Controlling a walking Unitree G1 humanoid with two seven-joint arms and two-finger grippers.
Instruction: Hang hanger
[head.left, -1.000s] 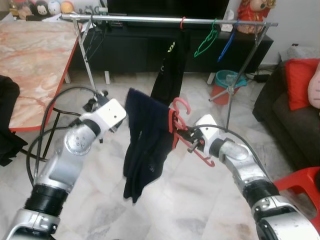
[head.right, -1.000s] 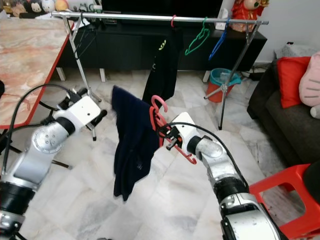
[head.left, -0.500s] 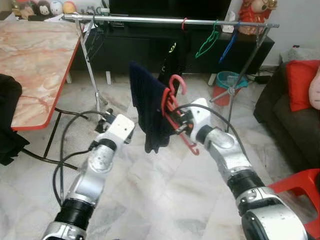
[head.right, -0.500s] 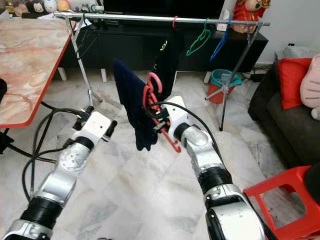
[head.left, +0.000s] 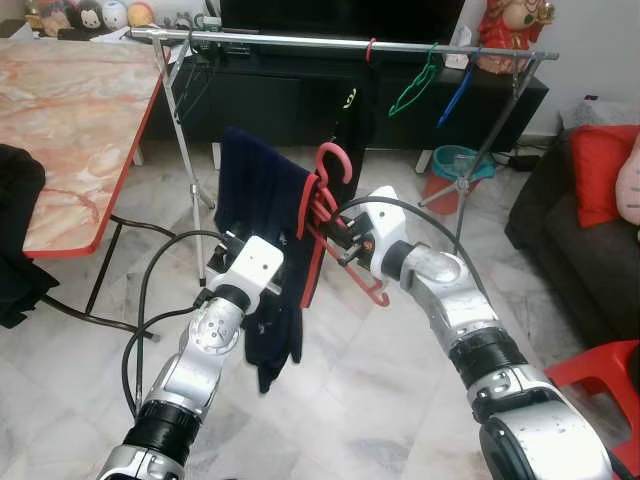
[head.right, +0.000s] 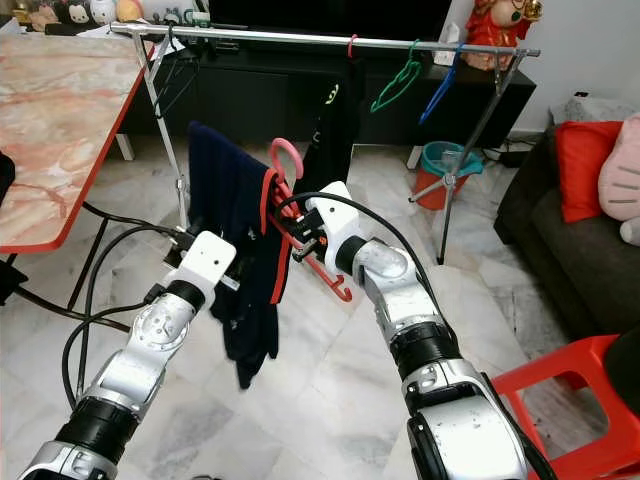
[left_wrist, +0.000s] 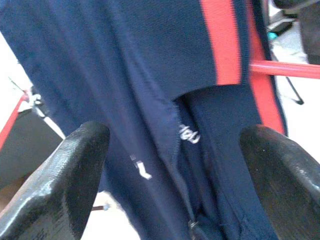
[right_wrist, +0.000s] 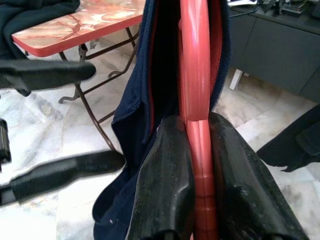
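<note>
Red plastic: your right gripper (right_wrist: 195, 165) has both fingers pinched tight on the hanger (head.left: 335, 215), holding it in the air in front of the rail (head.left: 340, 42) and well below it. A navy garment (head.left: 262, 215) with red trim drapes from the hanger. Your left gripper (left_wrist: 175, 165) sits against the lower cloth, fingers (left_wrist: 70, 175) spread wide with fabric between them, gripping nothing. A green hanger (head.left: 412, 88) and a blue hanger (head.left: 455, 88) hang on the rail.
</note>
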